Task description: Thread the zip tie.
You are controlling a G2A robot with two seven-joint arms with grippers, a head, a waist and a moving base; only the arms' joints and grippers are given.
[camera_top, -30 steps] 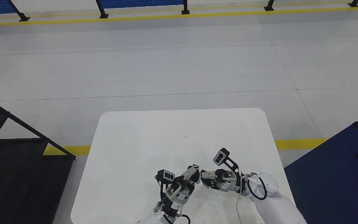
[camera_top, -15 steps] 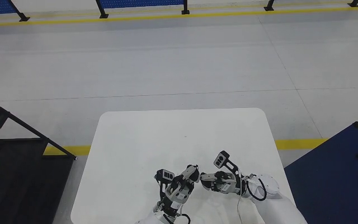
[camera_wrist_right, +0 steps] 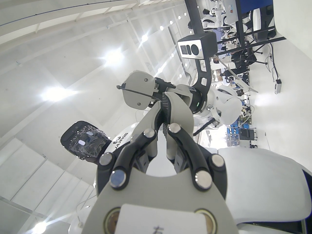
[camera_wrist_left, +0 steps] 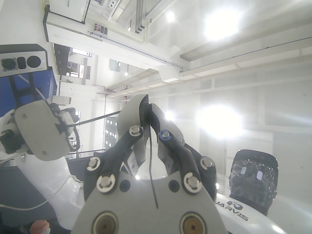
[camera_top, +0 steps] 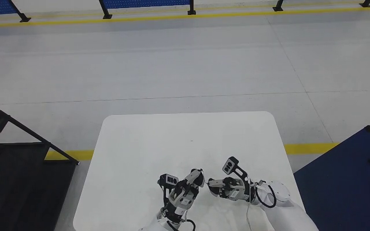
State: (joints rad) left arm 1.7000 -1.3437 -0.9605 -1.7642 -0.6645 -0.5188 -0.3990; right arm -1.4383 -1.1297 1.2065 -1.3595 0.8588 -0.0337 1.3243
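A thin black zip tie (camera_wrist_left: 150, 161) runs out from between the shut fingers of my left gripper (camera_wrist_left: 147, 103) and down over its palm. In the same view my right gripper (camera_wrist_left: 65, 122) sits close by, holding a black strap (camera_wrist_left: 97, 118) that stretches towards the left fingers. In the right wrist view my right gripper (camera_wrist_right: 163, 105) is shut on the zip tie, whose black strip (camera_wrist_right: 136, 93) crosses the left gripper (camera_wrist_right: 153, 91) just beyond. From above, the left gripper (camera_top: 198, 174) and the right gripper (camera_top: 210, 184) nearly meet over the white table (camera_top: 173, 138), near its front edge.
The white table's far half is bare. A dark frame (camera_top: 34, 138) stands off the table's left side and a blue panel (camera_top: 341, 179) off its right. Grey floor with yellow lines lies beyond.
The right arm has drifted slightly towards the table's near edge. The grippers stay shut and close together.
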